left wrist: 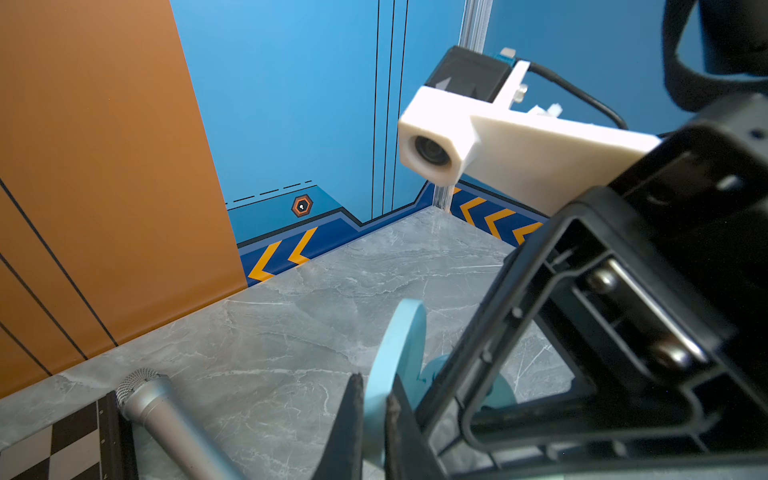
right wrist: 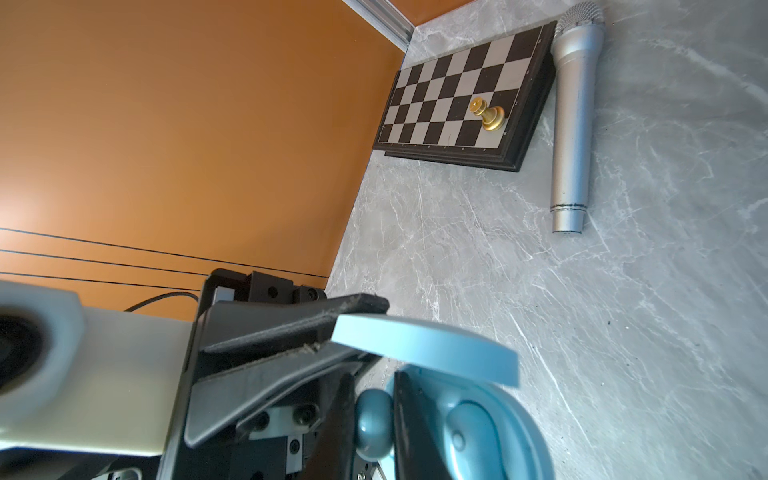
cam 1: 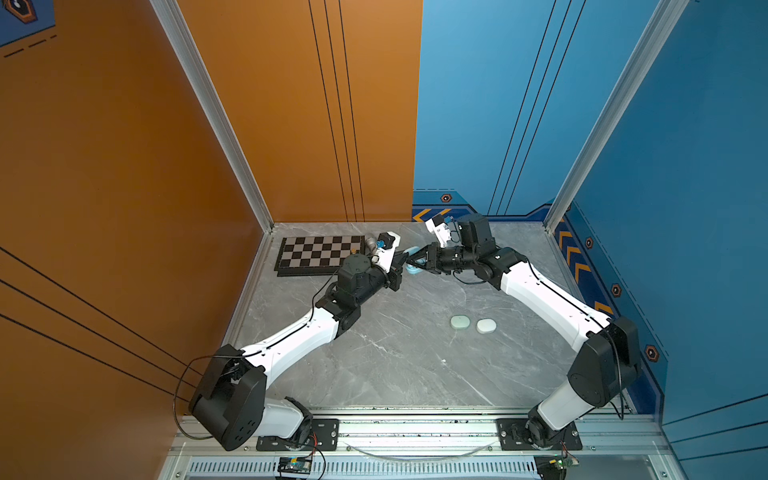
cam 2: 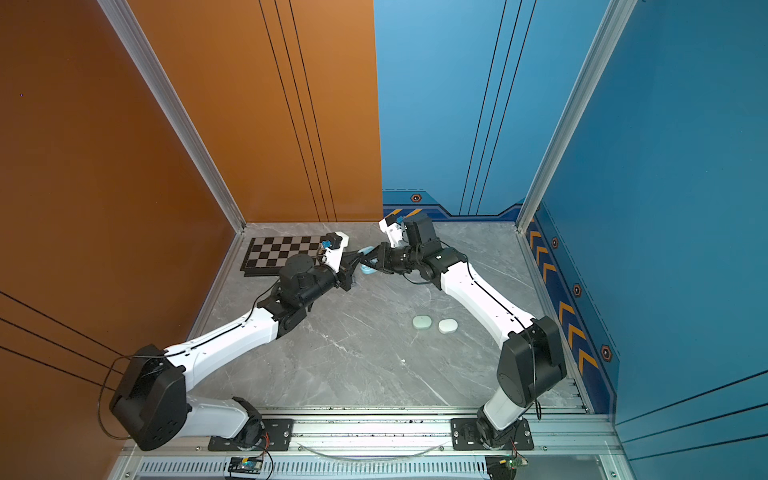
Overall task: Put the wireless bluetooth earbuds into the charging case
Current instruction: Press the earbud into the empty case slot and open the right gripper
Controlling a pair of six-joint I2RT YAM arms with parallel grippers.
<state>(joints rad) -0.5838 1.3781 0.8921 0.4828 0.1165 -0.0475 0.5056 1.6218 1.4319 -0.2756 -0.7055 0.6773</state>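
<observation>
A pale blue bud (right wrist: 374, 424) sits pinched between the fingers of the right pincer (right wrist: 371, 388), just beside the rim of the open blue case (right wrist: 478, 428). Only the right wrist view shows this bud. In both top views it is hidden where the two pincers meet, and only a sliver of the case (cam 1: 413, 270) shows there, at the back of the desk (cam 1: 415, 353), right of the chessboard (cam 1: 320, 253).

The lid (right wrist: 424, 345) stands raised over the base. The left pincer (left wrist: 374, 388) is clamped on the lid's edge, as both wrist views show. Whether the well seen in the base holds a bud cannot be told.

Well apart, nearer the front right, a mint case (cam 1: 460, 322) and a white case (cam 1: 486, 326) lie closed and close together.

The right wrist view alone shows a gold pawn (right wrist: 487, 114) clearly, standing on the chessboard, and a silver microphone (right wrist: 573, 120) lying full length along the board's edge. In the top views the left arm covers most of the microphone. Marks along the board's border are too small to read.
</observation>
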